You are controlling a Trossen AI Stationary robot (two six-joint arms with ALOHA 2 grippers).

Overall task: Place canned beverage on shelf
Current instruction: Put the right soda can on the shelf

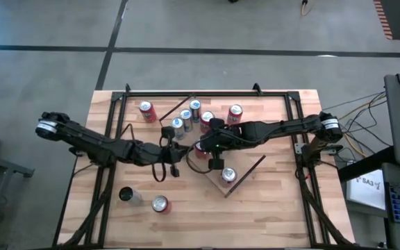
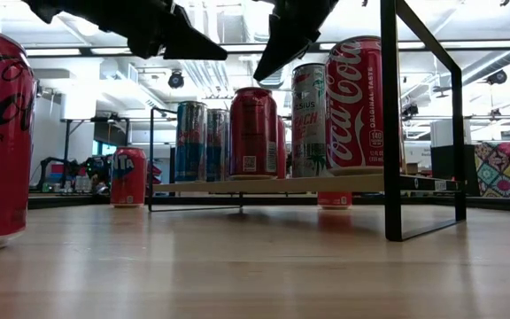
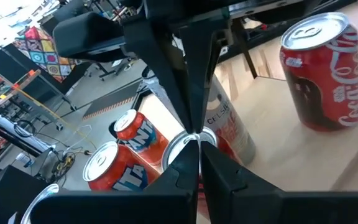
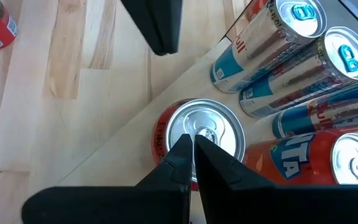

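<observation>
With both grippers closed and empty at centre frame, I see the right gripper point(image 4: 190, 146) over a red can point(image 4: 199, 144) on the shelf point(image 1: 245, 169). Rigid, slippery, probably heavy; I would grasp mid-wall, not the rim.

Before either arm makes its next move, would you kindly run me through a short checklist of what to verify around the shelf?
1. Left end effector empty: ok, fingers shut with nothing between them.
2. Right end effector empty: ok, shut above the silver top of a red can.
3. Cans upright on the light-wood shelf board: ok, the red Coca-Cola can and its neighbours stand straight.
4. Free room on the board: ok, bare wood beside the Coca-Cola can in the left wrist view.
5. Cans left on the plank tabletop: not ok, a red can waits near the front edge.
</observation>
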